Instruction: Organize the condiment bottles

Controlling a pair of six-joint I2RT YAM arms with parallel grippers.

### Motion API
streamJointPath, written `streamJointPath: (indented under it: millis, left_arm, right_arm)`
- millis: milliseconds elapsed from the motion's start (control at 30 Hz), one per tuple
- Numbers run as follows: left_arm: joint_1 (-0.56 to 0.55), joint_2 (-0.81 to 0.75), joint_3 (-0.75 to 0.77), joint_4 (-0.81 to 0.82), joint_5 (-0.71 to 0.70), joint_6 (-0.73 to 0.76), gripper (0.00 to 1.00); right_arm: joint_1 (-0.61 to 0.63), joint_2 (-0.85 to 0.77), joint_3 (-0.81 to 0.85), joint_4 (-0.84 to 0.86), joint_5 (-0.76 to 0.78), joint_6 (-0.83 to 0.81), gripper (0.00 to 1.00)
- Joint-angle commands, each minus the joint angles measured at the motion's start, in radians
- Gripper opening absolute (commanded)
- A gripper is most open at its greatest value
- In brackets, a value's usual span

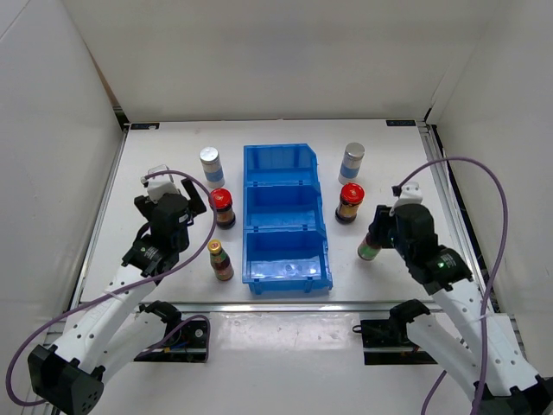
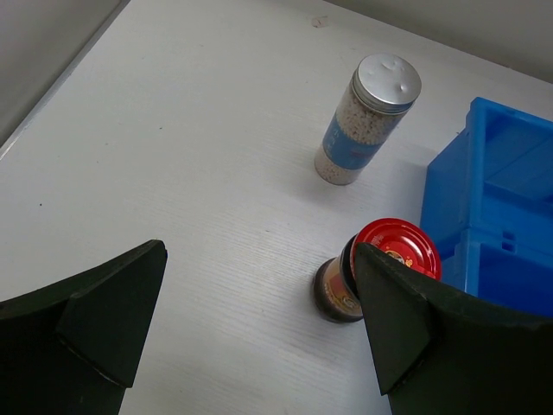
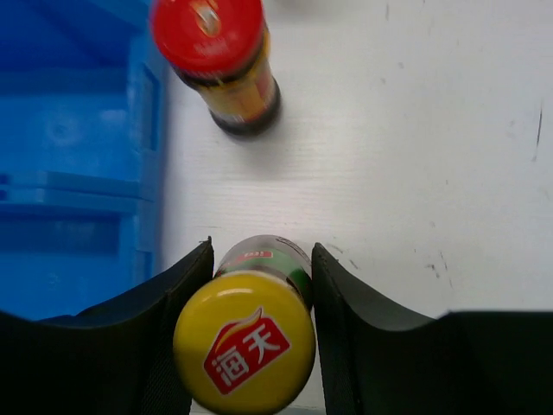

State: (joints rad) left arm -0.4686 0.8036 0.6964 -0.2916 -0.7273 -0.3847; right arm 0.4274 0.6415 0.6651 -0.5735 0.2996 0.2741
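Observation:
Five condiment bottles stand on the table around a blue bin (image 1: pixel 285 216). My right gripper (image 1: pixel 378 232) (image 3: pixel 262 251) is shut on a slim green-labelled, yellow-capped bottle (image 1: pixel 369 250) (image 3: pixel 244 353) that is lifted off the table right of the bin, a finger pressed on each side. A red-capped dark jar (image 1: pixel 350 202) (image 3: pixel 220 60) and a white-blue silver-lidded bottle (image 1: pixel 352 162) stand beyond it. On the bin's left are a white-blue bottle (image 1: pixel 212 166) (image 2: pixel 367 121), a red-capped jar (image 1: pixel 223 207) (image 2: pixel 380 268) and a yellow-capped bottle (image 1: pixel 220 259). My left gripper (image 1: pixel 186 207) (image 2: pixel 259 259) hangs open, left of the red-capped jar, holding nothing.
The blue bin (image 2: pixel 501 199) (image 3: pixel 78 173) has three compartments in a row from far to near, with nothing in them. White walls close off the table at the back and both sides. A metal rail (image 1: pixel 285 304) runs along the near edge.

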Motion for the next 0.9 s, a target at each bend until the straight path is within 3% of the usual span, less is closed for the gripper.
streamJointPath:
  millis: [0,333,433,667,867]
  left_arm:
    - [-0.004,-0.006,-0.003,0.012,-0.024,0.009,1.00]
    - [-0.004,-0.006,-0.012,0.031,-0.015,0.038,1.00]
    - [-0.004,-0.006,-0.012,0.031,-0.015,0.038,1.00]
    - [-0.004,-0.006,-0.012,0.040,-0.006,0.047,1.00]
    - [-0.004,-0.006,-0.012,0.049,-0.006,0.056,1.00]
  right_arm:
    - [0.005,0.012,0.177,0.083,-0.066,-0.056,0.00]
    - [0.014,0.113,0.235,0.191,-0.508,-0.046,0.00]
    - [0.053,0.148,0.235,0.202,-0.521,-0.081,0.00]
    - [0.332,0.265,0.235,0.245,-0.326,-0.153,0.00]
    - [0.572,0.423,0.225,0.308,0.002,-0.223,0.00]
